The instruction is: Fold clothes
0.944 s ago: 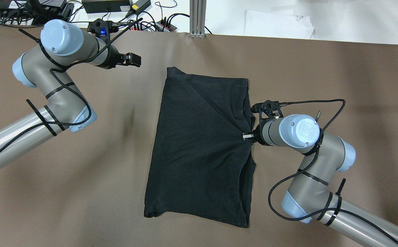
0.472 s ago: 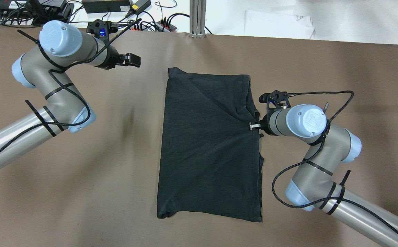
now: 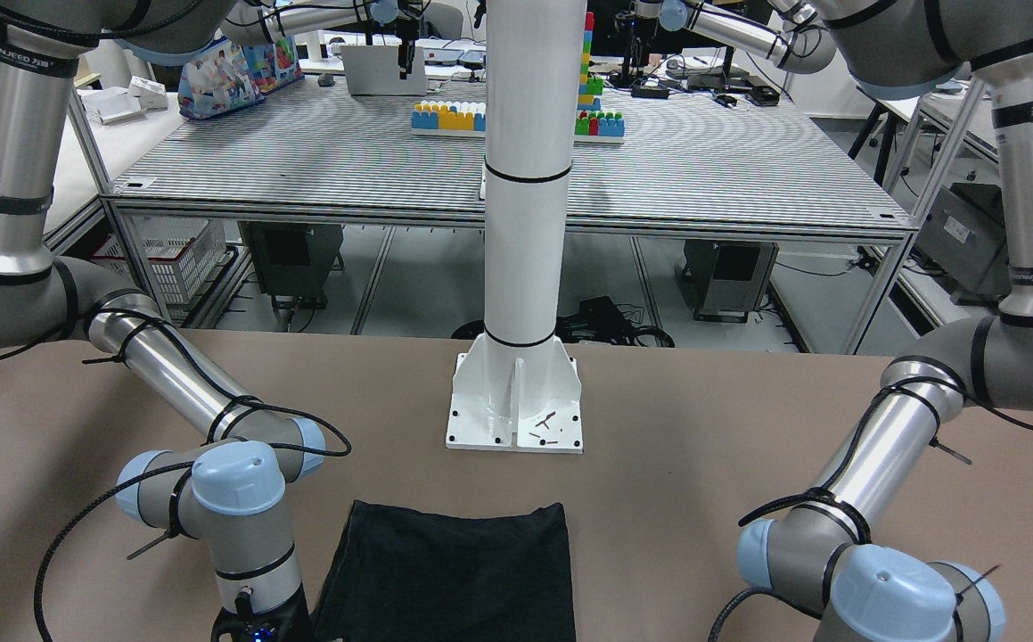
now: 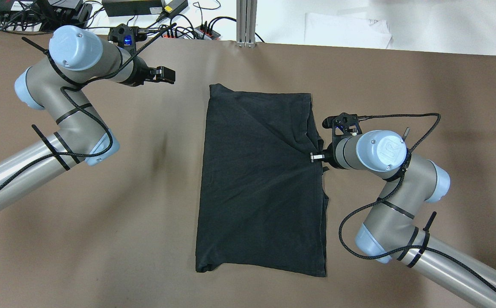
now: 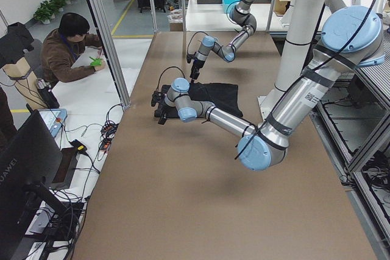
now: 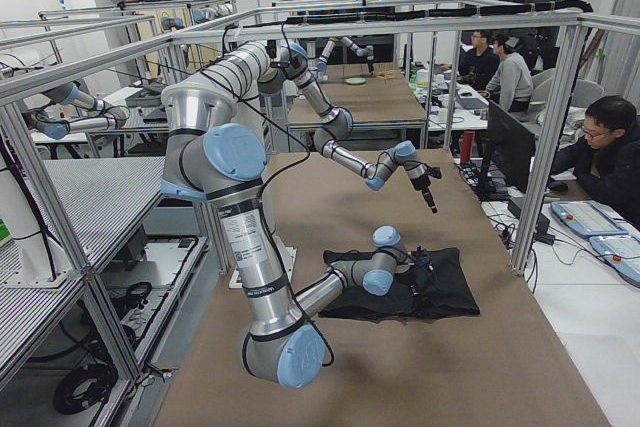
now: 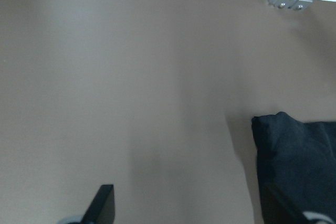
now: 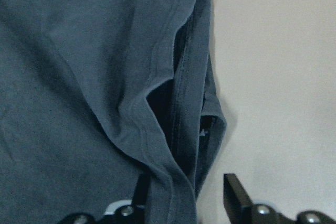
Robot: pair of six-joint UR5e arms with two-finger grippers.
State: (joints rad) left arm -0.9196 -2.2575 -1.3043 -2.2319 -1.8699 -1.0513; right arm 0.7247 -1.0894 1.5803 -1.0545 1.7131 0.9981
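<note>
— Where is the black garment (image 4: 260, 184) lying?

— It is lying folded flat on the brown table (image 4: 102, 205), about at the centre in the overhead view, with its long sides running from 12 to 6 o'clock. A crease is running across it from the 11 o'clock corner toward the 3 o'clock edge. In the front view, the end nearest the robot is sitting near the base of the white pillar (image 3: 516, 406), not touching it.

— What is the right gripper (image 4: 315, 157) doing?

— It is sitting low at the garment's 3 o'clock edge. In its wrist camera the jaws are standing apart, straddling a raised ridge of the hemmed edge. The outer finger (image 8: 234, 195) is hanging over bare table just beside the cloth, so it is pinching nothing that I can see. A small white mark (image 8: 203, 131) is showing among the layers there.

— And the left gripper (image 4: 167, 76)?

— It is hovering over bare table at about 10 o'clock from the garment, well apart from it, with its jaws spread wide and carrying nothing. Its wrist camera is catching only the garment's nearest corner, at 4 o'clock in that view.
</note>
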